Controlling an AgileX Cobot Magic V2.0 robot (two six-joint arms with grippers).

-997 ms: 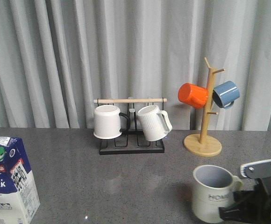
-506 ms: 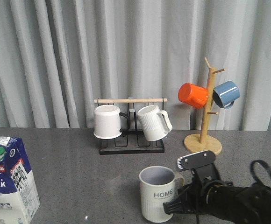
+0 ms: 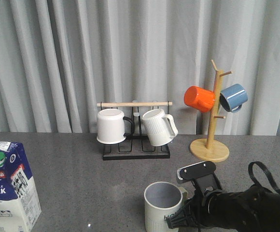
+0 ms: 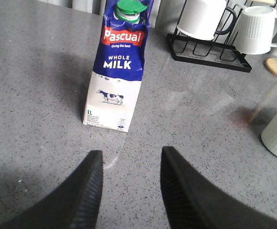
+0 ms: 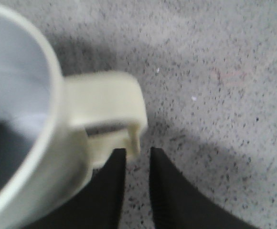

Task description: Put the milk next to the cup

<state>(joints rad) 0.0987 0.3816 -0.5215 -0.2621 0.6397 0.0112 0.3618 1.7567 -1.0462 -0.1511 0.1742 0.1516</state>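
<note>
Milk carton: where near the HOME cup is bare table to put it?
Bare grey table lies between the milk and the cup, in front of the black mug rack. The cup's other side is crowded by the right gripper.

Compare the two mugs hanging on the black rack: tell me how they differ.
The left mug has smooth, plain white walls; the right mug is ribbed with vertical grooves. The left mug's handle is black, while the right mug's handle is white like its body. The left mug hangs fairly straight; the right mug tilts. Both are white and hang on the same black rack under its wooden bar.
</note>
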